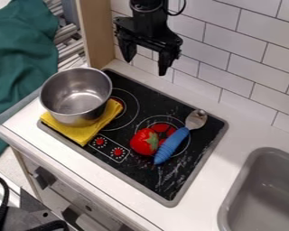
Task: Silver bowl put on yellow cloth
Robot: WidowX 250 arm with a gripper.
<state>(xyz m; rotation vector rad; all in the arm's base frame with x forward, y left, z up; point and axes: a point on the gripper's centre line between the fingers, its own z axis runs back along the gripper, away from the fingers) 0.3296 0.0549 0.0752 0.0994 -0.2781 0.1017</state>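
My black gripper point(148, 63) hangs at the top of the view, in front of the white tiles behind the stove. Its two fingers point down and stand apart with nothing between them, so it is open. The silver bowl point(76, 95) sits upright on the yellow cloth point(81, 133) at the left end of the black stove top. Parts of the cloth show around the bowl's front and right side; the rest is hidden under it. The gripper is above and to the right of the bowl, not touching it.
A red tomato-like toy point(144, 141) and a spoon with a blue handle point(171, 145) lie on the stove top point(135, 173), right of the cloth. A grey sink point(264, 194) is at the lower right. A wooden post point(97, 31) stands behind the bowl, left of the gripper.
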